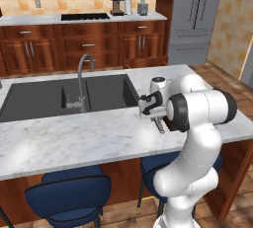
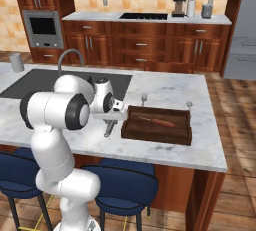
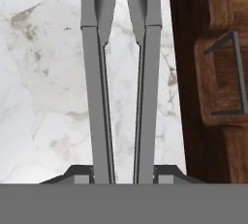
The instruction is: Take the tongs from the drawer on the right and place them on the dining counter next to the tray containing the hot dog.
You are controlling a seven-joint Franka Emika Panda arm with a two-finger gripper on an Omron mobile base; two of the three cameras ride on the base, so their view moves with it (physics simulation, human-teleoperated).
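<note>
1. No text, label, brand, number or sign could be read in any of the three views.
</note>
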